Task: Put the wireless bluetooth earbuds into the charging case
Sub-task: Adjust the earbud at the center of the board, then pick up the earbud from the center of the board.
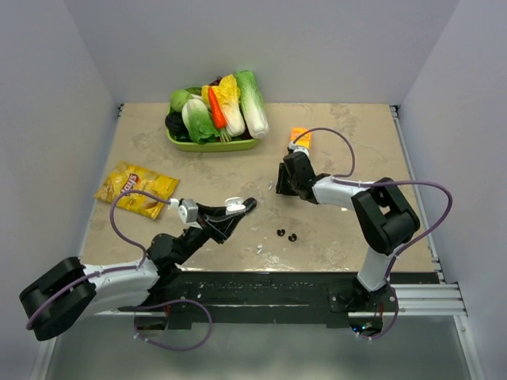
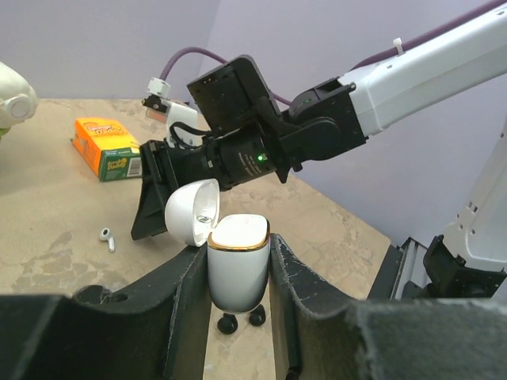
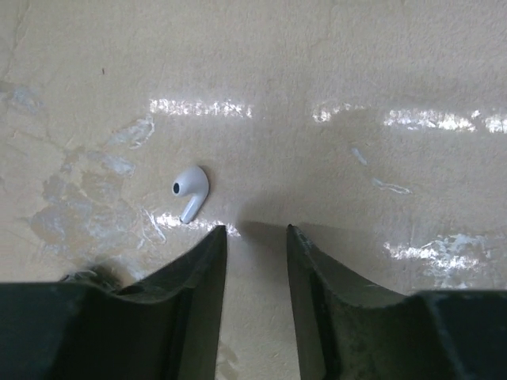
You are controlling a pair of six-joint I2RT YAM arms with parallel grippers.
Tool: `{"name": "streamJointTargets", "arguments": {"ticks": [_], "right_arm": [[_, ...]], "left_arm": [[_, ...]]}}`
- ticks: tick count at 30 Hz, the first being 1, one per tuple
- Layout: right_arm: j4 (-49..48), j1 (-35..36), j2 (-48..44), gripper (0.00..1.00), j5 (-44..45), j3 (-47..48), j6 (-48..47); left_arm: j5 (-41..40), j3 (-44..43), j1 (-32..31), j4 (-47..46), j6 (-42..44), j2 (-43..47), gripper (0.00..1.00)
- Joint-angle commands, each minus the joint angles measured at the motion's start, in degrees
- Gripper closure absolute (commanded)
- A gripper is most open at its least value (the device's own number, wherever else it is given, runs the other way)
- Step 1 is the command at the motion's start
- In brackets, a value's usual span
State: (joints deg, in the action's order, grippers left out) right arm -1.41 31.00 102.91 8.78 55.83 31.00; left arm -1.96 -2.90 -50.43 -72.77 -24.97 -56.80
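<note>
earbud (image 3: 190,190), white, lies just beside the half-open, empty right gripper (image 3: 256,231); slide over it first, then pinch softly. left gripper (image 2: 238,247) hugs the open charging case (image 2: 238,273).

Both arms are built alike: the left arm (image 1: 119,277) and the right arm (image 1: 372,267) have glossy white tube links joined by chunky, rounded black joint housings. A purple cable (image 1: 117,223) loops loosely along each, tied on the right one with a white zip tie (image 2: 398,43). The left pincer (image 2: 238,277) and right pincer (image 3: 256,237) are black, with broad, matt, rough-textured fingers (image 3: 198,293) tapering to blunt tips. A small green light (image 2: 259,157) glows on the right gripper's black body. Both bases share a black plate (image 1: 261,294), seemingly bolted to a silver rail (image 1: 424,297).
</note>
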Motion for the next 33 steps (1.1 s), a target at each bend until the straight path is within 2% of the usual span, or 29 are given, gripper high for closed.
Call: {"name": "streamJointTargets", "arguments": {"ticks": [1, 3, 6, 15, 28, 33], "right_arm": [[-1.40, 0.02, -0.34, 0.57, -1.48, 1.91, -0.16], [-1.67, 0.02, -0.87, 0.52, -0.96, 2.17, 0.63], [-1.58, 0.02, -0.26, 0.48, -1.83, 3.92, 1.95], [0.79, 1.25, 3.52, 0.47, 0.36, 8.14, 5.64], [3.87, 2.04, 7.65, 0.54, 3.53, 11.84, 3.98], [3.43, 2.13, 7.83, 0.63, 3.18, 10.35, 2.31]], "left_arm": [[1.61, 11.34, -0.28, -21.81, 1.94, -0.16, 1.00], [1.69, 10.54, -0.28, -19.44, 2.38, 0.28, 1.00], [0.56, 11.16, -0.28, -20.65, 2.73, 0.54, 1.00], [-2.61, 11.77, -0.37, -18.20, 3.35, 1.95, 1.00], [-2.61, 11.16, -0.37, -15.30, 3.35, 2.92, 1.00], [-2.44, 11.16, -0.37, -15.12, 3.26, 2.66, 1.00]]}}
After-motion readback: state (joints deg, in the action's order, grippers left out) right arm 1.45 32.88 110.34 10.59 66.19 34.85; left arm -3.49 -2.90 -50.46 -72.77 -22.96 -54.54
